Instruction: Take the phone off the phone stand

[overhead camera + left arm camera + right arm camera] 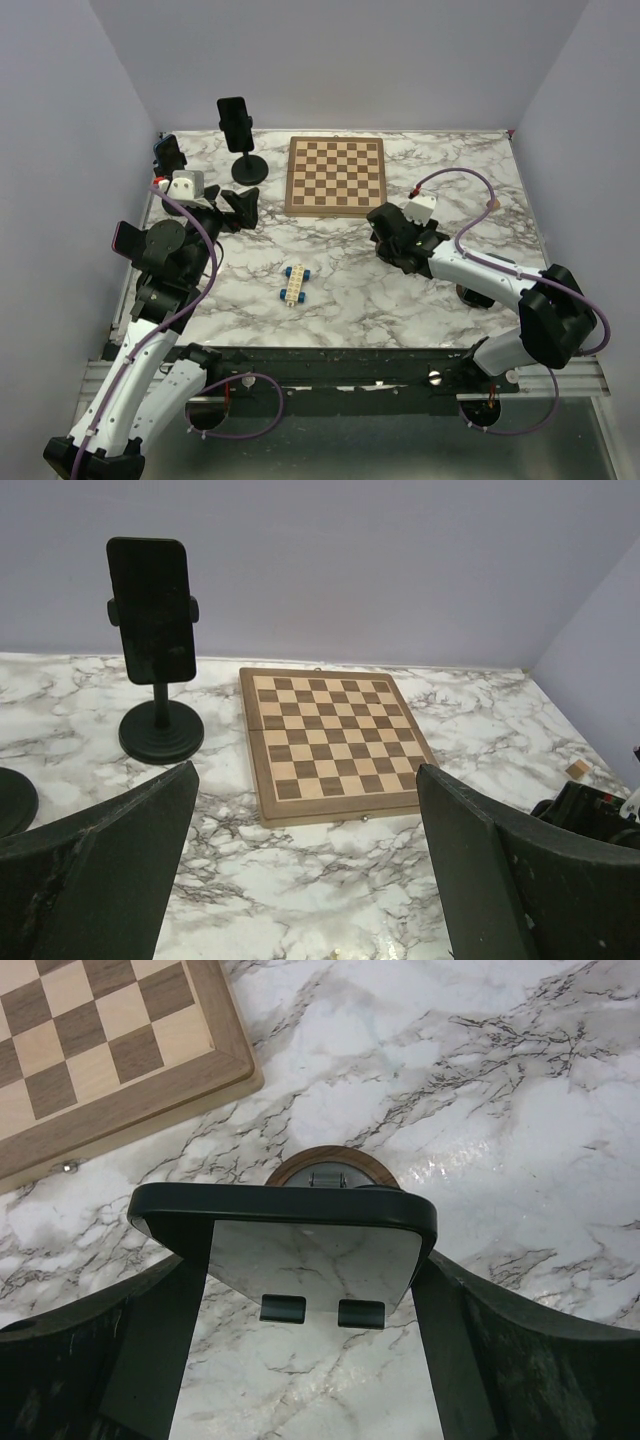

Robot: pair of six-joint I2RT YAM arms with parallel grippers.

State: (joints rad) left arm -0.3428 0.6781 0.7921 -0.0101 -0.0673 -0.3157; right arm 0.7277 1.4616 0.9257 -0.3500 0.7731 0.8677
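Note:
In the right wrist view a phone (290,1212) in a dark case, its glossy screen mirroring the marble, leans on a stand with a round wooden base (325,1156) and two dark hooks (283,1308). My right gripper (310,1260) straddles it, one finger beside each side edge of the phone. From above, that gripper (397,240) sits right of centre below the chessboard and hides the phone and stand. My left gripper (307,775) hovers open over bare marble at the left (240,208), holding nothing.
A wooden chessboard (335,176) lies at the back centre. Left of it a black stand holds another dark phone (236,122). A further dark stand (168,152) is at the far left edge. A small blue and white toy (295,283) lies near the front.

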